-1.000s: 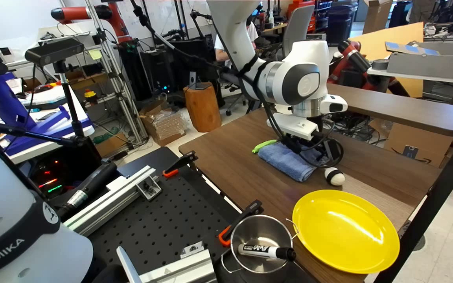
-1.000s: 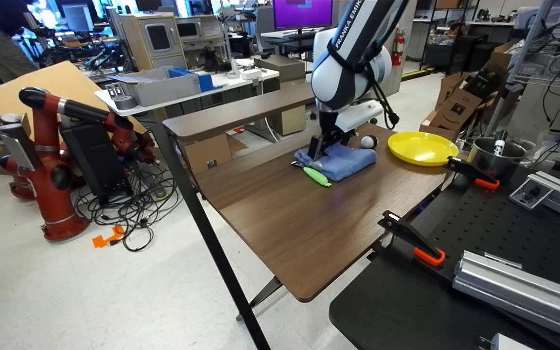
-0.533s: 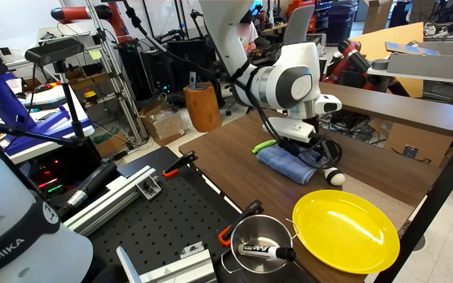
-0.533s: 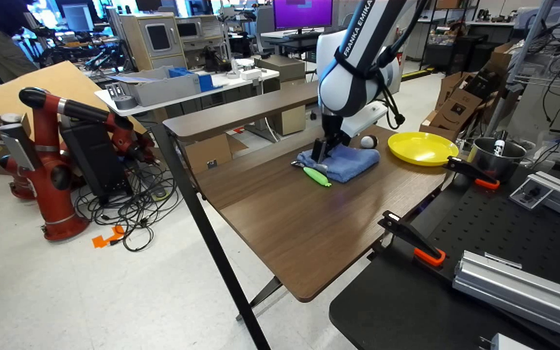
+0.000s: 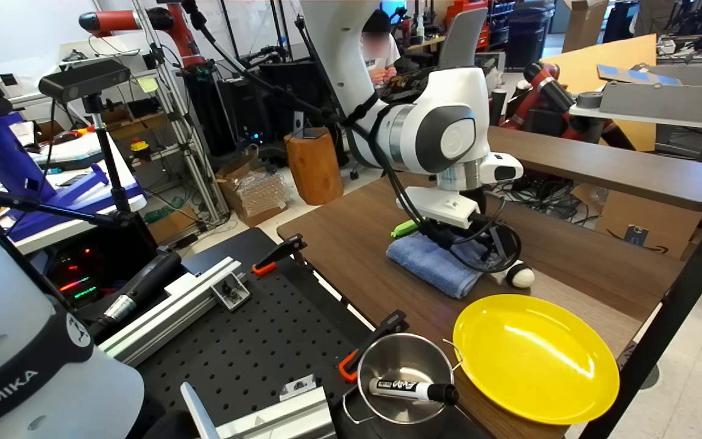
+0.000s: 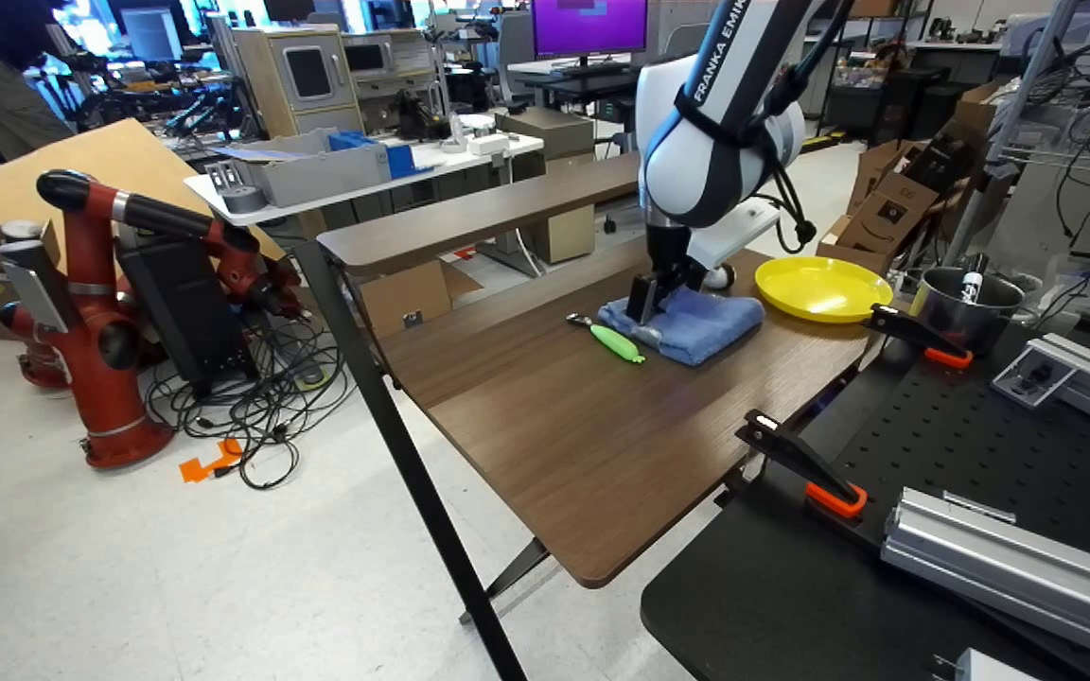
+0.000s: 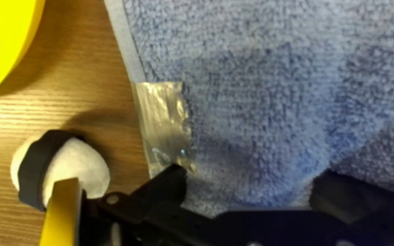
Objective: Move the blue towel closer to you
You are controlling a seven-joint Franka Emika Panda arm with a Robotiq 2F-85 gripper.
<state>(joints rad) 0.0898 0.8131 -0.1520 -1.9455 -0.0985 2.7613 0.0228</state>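
Note:
The folded greyish-blue towel (image 5: 433, 268) lies on the brown table and also shows in an exterior view (image 6: 711, 326). In the wrist view the towel (image 7: 251, 85) fills most of the picture, with a pale edge and a clear shiny strip at its left. My gripper (image 6: 656, 301) is down at the towel's far part. In the wrist view the gripper (image 7: 250, 174) has its two dark fingers wide apart and against the towel, with cloth between them. The very fingertips are hidden in the cloth. The palm hides the towel's near edge.
A white ball-like object with a black band (image 5: 520, 275) sits close beside the towel. A green-handled tool (image 6: 616, 342) lies on its other side. A yellow plate (image 5: 537, 360) and a metal pot (image 5: 375, 366) holding a marker (image 5: 412, 390) stand nearer the robot base.
The gripper and the towel have moved together toward the robot base, near the yellow plate. A gap has opened between the towel and the green tool. The other objects have stayed put.

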